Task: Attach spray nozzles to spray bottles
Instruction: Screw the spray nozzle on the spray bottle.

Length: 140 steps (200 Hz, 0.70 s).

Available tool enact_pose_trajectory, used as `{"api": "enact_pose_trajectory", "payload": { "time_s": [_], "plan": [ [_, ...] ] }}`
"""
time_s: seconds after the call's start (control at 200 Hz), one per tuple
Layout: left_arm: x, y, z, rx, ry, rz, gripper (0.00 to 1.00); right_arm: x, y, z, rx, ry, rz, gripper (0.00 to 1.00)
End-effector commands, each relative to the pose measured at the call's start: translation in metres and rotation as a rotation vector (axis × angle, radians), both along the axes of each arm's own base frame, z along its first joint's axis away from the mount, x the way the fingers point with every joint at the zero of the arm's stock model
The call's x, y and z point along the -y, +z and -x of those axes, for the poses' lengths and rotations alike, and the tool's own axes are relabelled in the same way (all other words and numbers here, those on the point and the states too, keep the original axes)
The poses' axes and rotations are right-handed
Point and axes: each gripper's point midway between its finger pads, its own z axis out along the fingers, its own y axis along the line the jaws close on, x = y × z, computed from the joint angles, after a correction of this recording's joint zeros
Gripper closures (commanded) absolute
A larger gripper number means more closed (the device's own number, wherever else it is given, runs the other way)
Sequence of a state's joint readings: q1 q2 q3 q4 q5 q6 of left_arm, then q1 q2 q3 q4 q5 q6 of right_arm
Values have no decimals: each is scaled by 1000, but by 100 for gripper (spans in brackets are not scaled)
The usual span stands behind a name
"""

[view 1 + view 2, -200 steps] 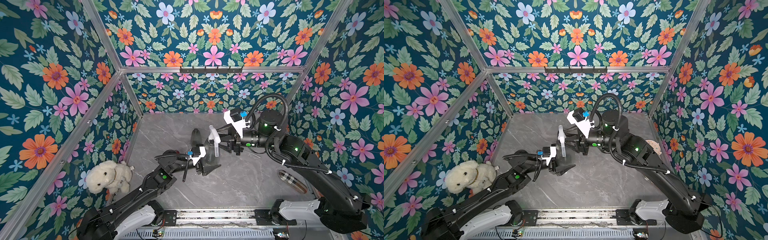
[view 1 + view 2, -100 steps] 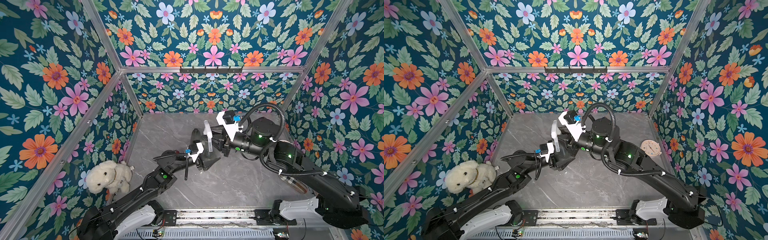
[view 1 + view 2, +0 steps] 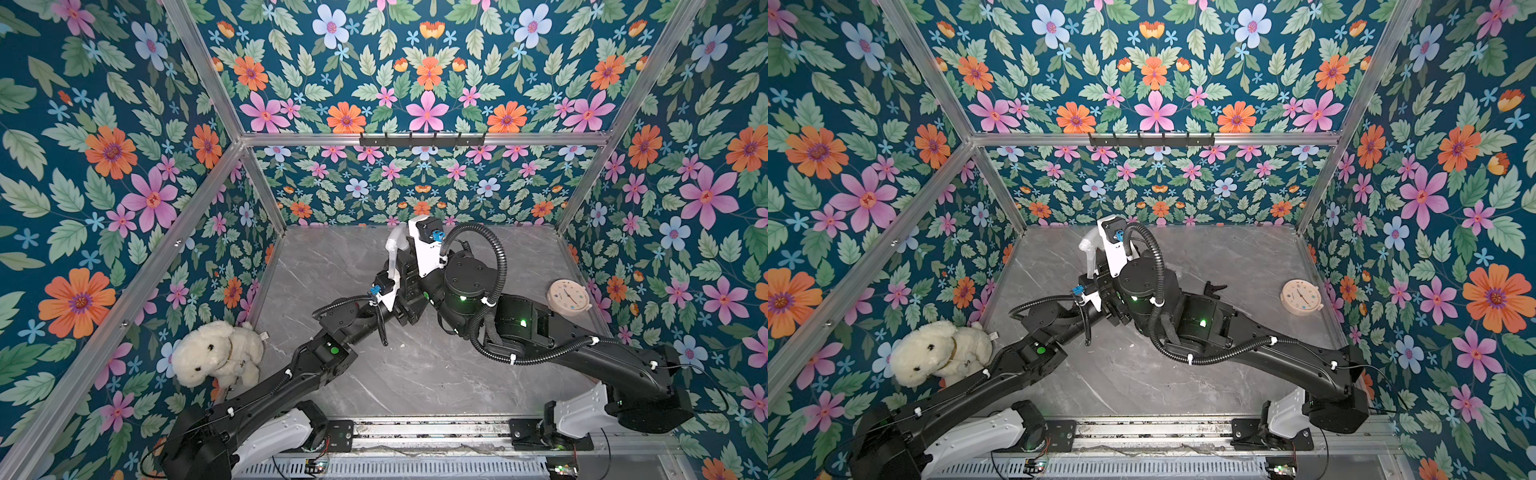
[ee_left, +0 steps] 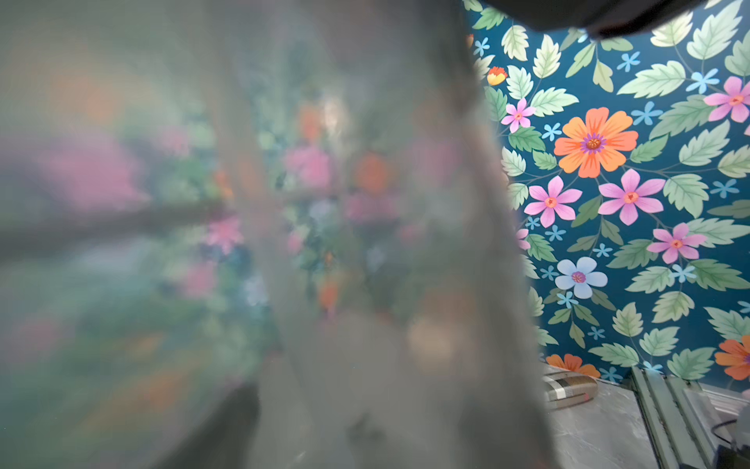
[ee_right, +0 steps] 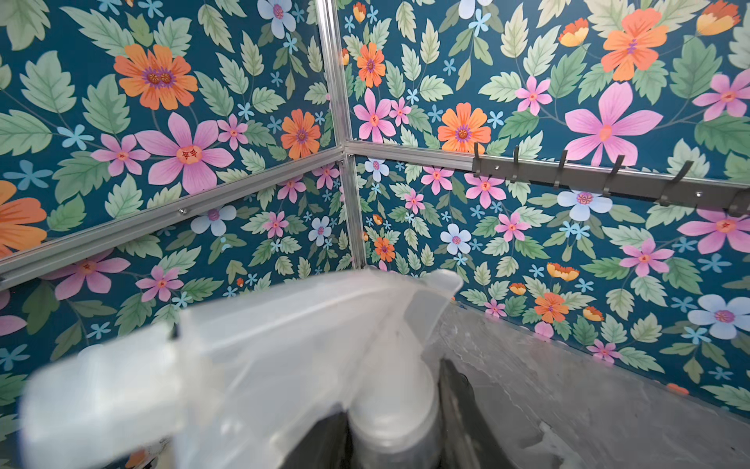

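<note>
A translucent whitish spray nozzle stands upright at mid-table in both top views. My right gripper is shut on its round collar, with a dark finger on each side. In the left wrist view a smoky-grey spray bottle fills most of the picture, right against the camera. My left gripper is shut on this bottle just below the right gripper, where the two arms hide it from above. A small black spray nozzle lies on the table behind the right arm.
A white plush dog sits against the left wall. A round cream clock lies near the right wall. A hook rail runs along the back wall. A striped pouch lies on the grey table.
My right arm has swung left and toward the back wall, carrying the whitish nozzle over the left gripper. The left gripper has shifted slightly back with the bottle.
</note>
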State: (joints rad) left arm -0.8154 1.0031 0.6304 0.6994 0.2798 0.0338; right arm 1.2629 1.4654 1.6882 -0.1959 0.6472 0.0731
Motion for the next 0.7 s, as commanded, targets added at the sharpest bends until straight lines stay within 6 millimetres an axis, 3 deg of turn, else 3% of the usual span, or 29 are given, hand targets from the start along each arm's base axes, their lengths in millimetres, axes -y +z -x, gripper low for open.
{"api": "enact_pose_trajectory", "payload": {
  "time_s": [0.0,0.08,0.245,0.365,0.46,0.565,0.695],
  "plan": [
    [1,4,4,39,-3,-16,100,-22,-22,44,-4,298,113,53],
    [1,6,7,44,-21,-14,100,-10,-16,63,46,407,127,44],
    [5,6,17,57,-77,-15,100,27,-6,93,94,577,99,38],
    [9,4,31,71,-157,-31,100,62,6,88,28,679,14,37],
    [13,3,47,80,-260,-46,100,77,13,76,-65,775,-35,37],
    [14,3,66,81,-374,-40,100,81,16,65,-140,872,-72,36],
    [14,3,74,68,-432,-36,100,72,17,76,-162,1019,-60,35]
  ]
}}
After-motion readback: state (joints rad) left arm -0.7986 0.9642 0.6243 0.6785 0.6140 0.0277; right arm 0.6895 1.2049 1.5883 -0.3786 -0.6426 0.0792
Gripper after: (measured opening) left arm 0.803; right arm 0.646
